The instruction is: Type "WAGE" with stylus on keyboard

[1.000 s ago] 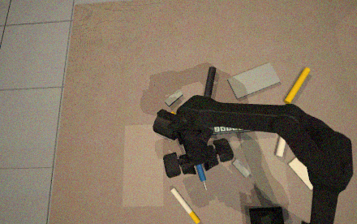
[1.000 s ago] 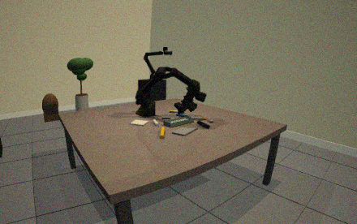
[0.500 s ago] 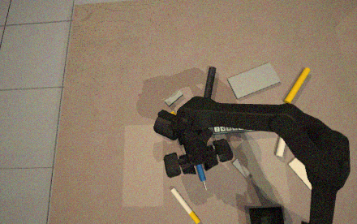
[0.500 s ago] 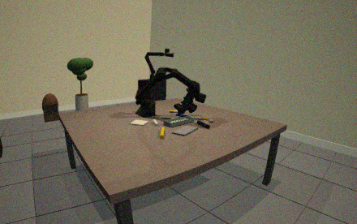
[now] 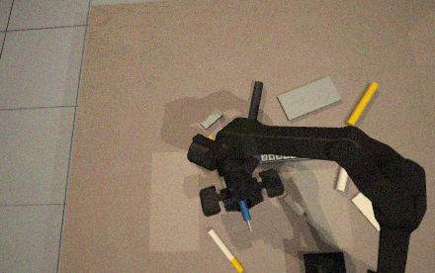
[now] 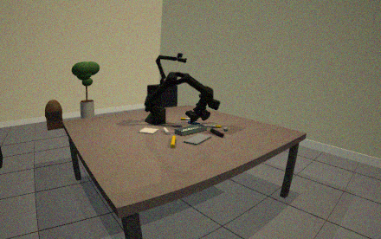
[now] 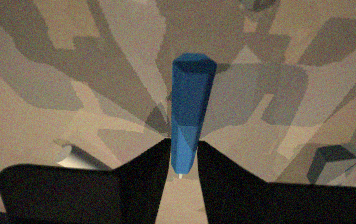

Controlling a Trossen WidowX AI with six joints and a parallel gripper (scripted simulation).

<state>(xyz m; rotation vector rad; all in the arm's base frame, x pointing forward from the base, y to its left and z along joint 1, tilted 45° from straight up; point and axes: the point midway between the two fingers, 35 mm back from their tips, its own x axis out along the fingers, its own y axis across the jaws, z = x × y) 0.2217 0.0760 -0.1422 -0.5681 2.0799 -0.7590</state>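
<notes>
The blue stylus (image 5: 245,212) (image 7: 190,100) has a thin pale tip. My gripper (image 7: 184,145) is shut on it, with the black fingers against its sides near the tip end in the wrist view. Its wide end points away from the fingers there. In the top view its tip sticks out below the gripper; whether it touches the desk I cannot tell. The keyboard (image 5: 283,158) (image 6: 190,130) lies beside the gripper, mostly hidden under the arm in the top view; only part of one row of pale keys shows there.
A white and yellow stick (image 5: 224,249) lies near the stylus tip, and a small grey block (image 5: 295,204) to its right. A black stick (image 5: 256,99), a grey slab (image 5: 308,98), a yellow stick (image 5: 362,104), a white stick (image 5: 341,180) and a cream pad (image 5: 365,209) lie around the keyboard.
</notes>
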